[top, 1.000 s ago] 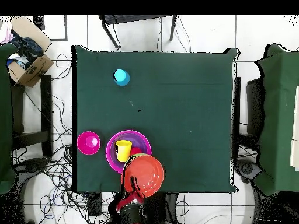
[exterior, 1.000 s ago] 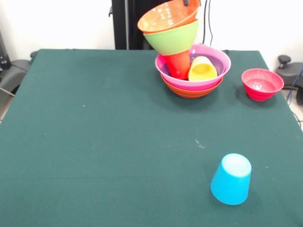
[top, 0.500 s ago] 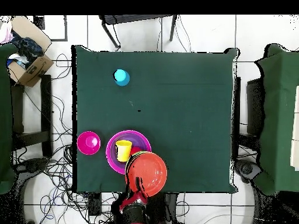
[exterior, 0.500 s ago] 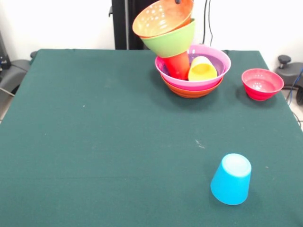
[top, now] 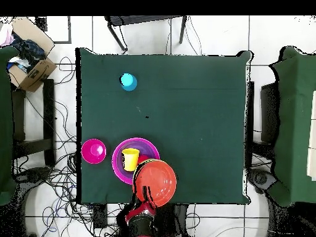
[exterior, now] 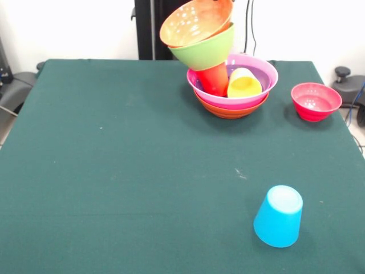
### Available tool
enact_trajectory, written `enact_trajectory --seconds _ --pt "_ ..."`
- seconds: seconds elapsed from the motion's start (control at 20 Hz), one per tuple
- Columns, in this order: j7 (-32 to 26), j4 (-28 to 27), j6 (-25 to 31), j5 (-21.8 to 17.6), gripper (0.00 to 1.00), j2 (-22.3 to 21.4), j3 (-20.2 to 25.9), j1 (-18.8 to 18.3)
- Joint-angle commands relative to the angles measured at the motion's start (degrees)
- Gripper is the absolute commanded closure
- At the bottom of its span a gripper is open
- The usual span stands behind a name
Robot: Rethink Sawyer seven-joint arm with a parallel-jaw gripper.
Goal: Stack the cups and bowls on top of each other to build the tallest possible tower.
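The tower stands at the table's far side: an orange bowl (exterior: 231,110) lowest, then a magenta bowl (exterior: 232,100) with a purple bowl (exterior: 262,73) inside it. A red cup (exterior: 215,79) and a yellow cup (exterior: 244,84) sit in the purple bowl. A lime green bowl (exterior: 208,48) with a second orange bowl (exterior: 197,21) nested in it tilts steeply over the red cup. My gripper (top: 145,192) is shut on that top orange bowl's (top: 154,183) rim. A light blue cup (exterior: 279,216) stands upside down near the front. A small crimson bowl (exterior: 315,101) sits beside the tower.
The green table (exterior: 114,160) stretches wide to the tower's left in the front view. Off the table in the overhead view are a cardboard box (top: 28,62), a chair (top: 145,24) and cables on the floor.
The tilted green and orange bowls dipped at their left side and shifted left in the front view over the last second, tipping further. Nothing else moved.
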Motion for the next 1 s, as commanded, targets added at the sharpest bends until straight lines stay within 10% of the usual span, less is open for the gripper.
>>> enact_trajectory --seconds 0.05,1.0 --pt "6.3 2.1 8.0 0.4 0.0 0.3 4.8 1.2" --pt "7.4 4.1 8.7 5.6 0.0 1.2 5.0 5.4"
